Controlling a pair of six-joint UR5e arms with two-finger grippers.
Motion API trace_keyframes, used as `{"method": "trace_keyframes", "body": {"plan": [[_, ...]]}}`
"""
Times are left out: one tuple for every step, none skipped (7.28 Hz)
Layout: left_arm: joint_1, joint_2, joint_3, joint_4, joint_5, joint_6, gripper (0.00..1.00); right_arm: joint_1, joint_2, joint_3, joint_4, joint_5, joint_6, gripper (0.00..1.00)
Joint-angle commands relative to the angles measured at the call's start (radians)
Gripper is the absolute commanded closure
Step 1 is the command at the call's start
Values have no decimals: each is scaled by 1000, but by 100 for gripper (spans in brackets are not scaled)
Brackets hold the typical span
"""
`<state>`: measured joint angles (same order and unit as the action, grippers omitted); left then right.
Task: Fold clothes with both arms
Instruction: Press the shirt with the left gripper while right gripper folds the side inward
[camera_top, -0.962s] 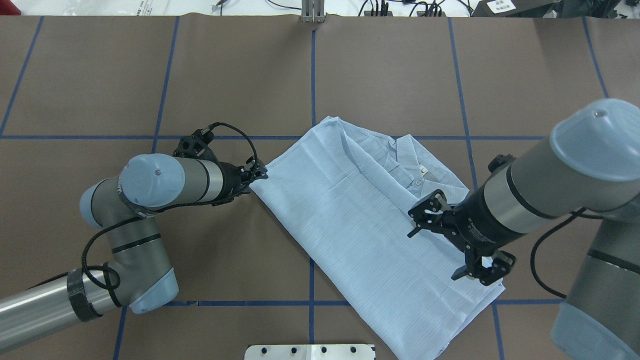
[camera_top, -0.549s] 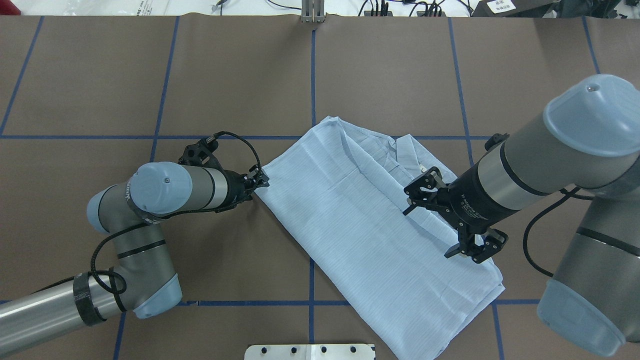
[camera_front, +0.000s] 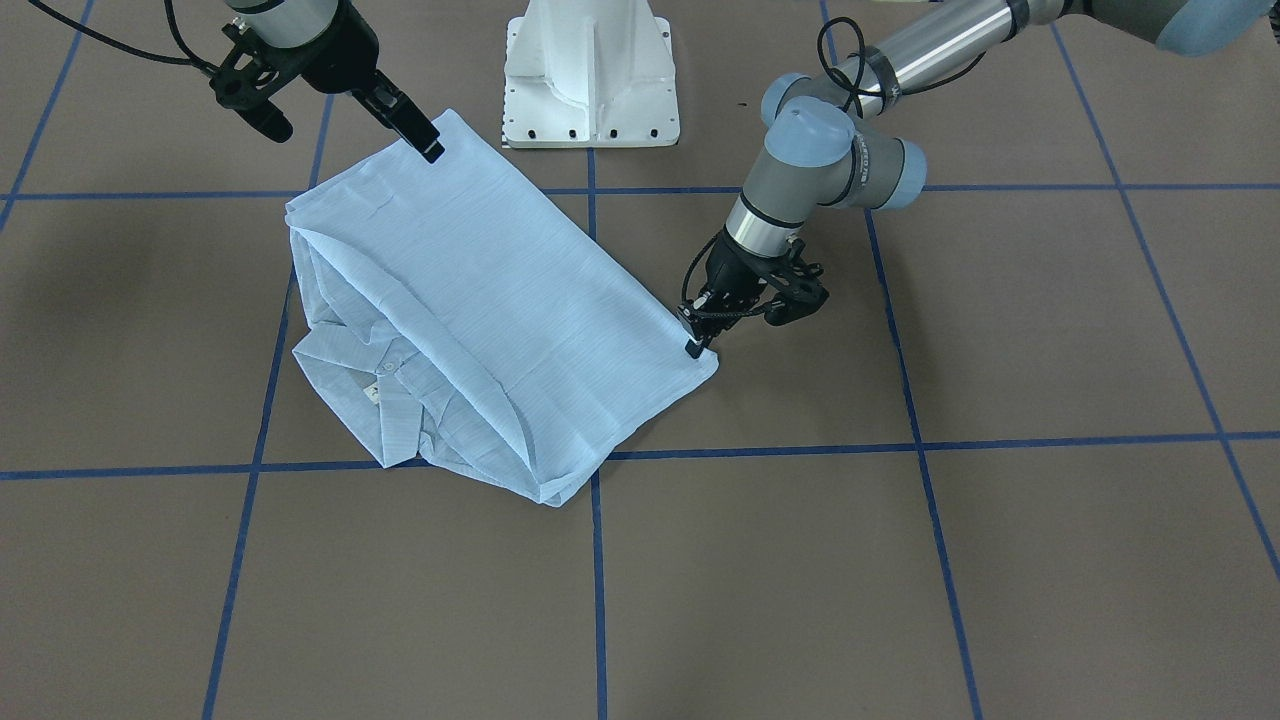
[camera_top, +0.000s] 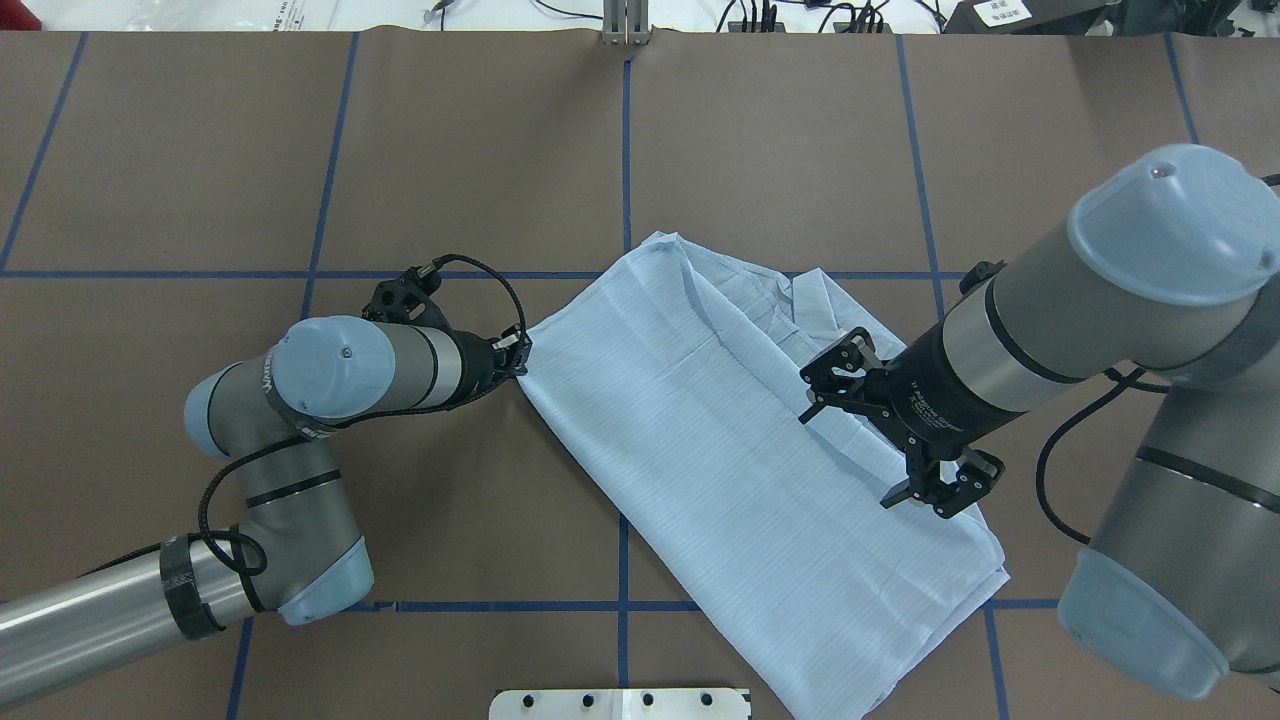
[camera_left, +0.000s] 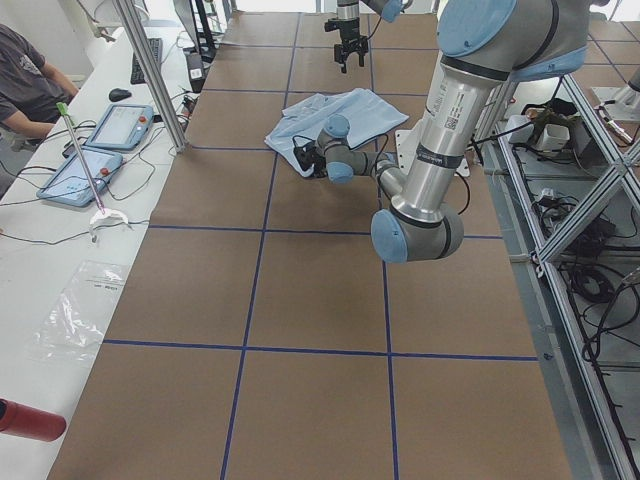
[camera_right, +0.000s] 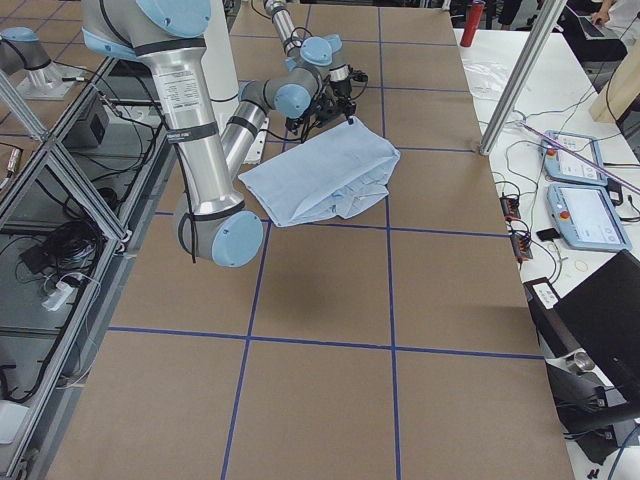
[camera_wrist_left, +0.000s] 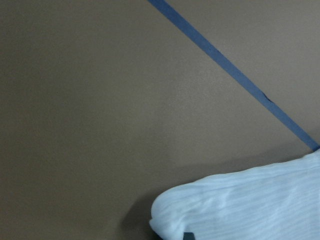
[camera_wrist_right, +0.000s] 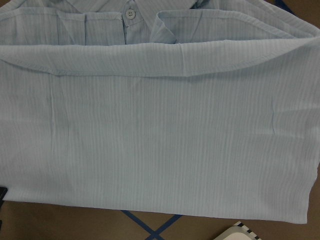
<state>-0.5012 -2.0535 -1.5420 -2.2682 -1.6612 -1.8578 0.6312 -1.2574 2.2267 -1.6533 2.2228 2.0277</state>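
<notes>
From overhead we see the shirt (camera_top: 700, 450) lying folded and slanted across the middle of the brown table (camera_top: 450, 150), its collar end on the right arm's side. The left gripper (camera_top: 520, 355) sits low at the shirt's left corner, fingers drawn together on the hem. The front-facing view shows its narrow fingertips (camera_front: 692, 345) right at that edge. The left wrist camera shows mostly bare table, with the shirt (camera_wrist_left: 240, 210) at that corner, puffed slightly off the table beside a blue tape line (camera_wrist_left: 235, 75). The right gripper (camera_top: 846, 460) is spread wide over the shirt's right part and holds nothing. Overhead it could pass for resting on the cloth, but the left-end view shows the right gripper (camera_left: 348, 62) hanging well above the shirt (camera_left: 340, 110). Its wrist camera looks down on the smooth folded panel of the shirt (camera_wrist_right: 160, 150), with a white button (camera_wrist_right: 130, 13) at the top edge. In the overhead view the gripper covers that spot. The front-facing view alone lets us see the white neck label (camera_front: 372, 393) inside the collar.
</notes>
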Motion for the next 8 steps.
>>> {"method": "trace_keyframes", "body": {"plan": [[-119, -40, 51, -10, 6, 137, 100, -8, 3, -2, 3, -41, 0, 0], [-170, -156, 226, -69, 6, 175, 100, -34, 3, -2, 3, -78, 0, 0], [-215, -289, 458, -209, 6, 178, 100, -54, 3, -2, 3, -112, 0, 0], [-250, -382, 605, -281, 5, 222, 100, -64, 15, -2, 3, -127, 0, 0], [-266, -411, 644, -281, 4, 254, 100, -71, 24, -7, 3, -129, 2, 0], [-266, -413, 645, -283, -5, 264, 52, -87, 36, -21, 3, -153, 2, 0], [-266, -412, 634, -287, -8, 270, 32, -111, 80, -82, 1, -199, 0, 0], [-266, -378, 556, -287, -28, 273, 31, -161, 120, -144, 1, -286, -3, 0]]}}
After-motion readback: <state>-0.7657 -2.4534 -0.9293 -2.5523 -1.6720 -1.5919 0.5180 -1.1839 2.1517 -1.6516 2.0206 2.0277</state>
